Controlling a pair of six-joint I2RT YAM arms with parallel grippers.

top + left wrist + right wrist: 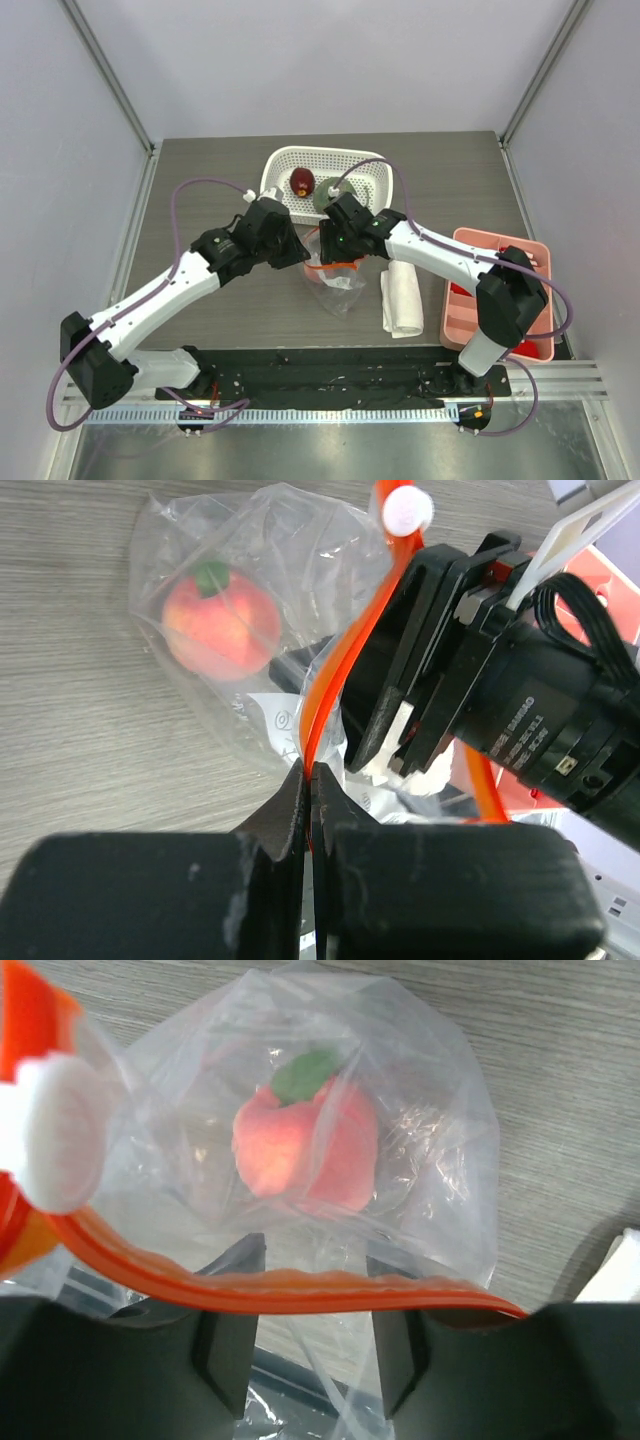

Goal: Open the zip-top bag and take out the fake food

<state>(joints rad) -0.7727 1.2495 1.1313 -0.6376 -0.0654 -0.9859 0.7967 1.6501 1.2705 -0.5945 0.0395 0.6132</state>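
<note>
The left gripper point(308, 780) is pinching the orange zip strip point(335, 670) of the zip-top bag point(335, 285), with its jaws squeezed tight together on it. The right gripper point(315, 1255) is waiting right at the mouth of the bag with its jaws apart, holding nothing. The strip is running across in front of its fingers. The bag is held up by its strip over the middle of the table point(200, 200), between the two arms.

One piece of the fake food, the pinkish-red fruit point(305, 1155), is sitting inside the bag, at the end far from the strip. The dark red fruit point(301, 181) and the green ball point(325, 197) are lying in the white basket point(275, 165) just behind the bag.

I think a few things could go wrong from here. Only one side of the bag is being held, so the mouth may flop shut. Then the right gripper would be poking plastic and not the fruit. The fruit is round, so it may slip out of the jaws or roll deeper. If the left gripper pulls too hard, the thin bag may lift up or tear
</note>
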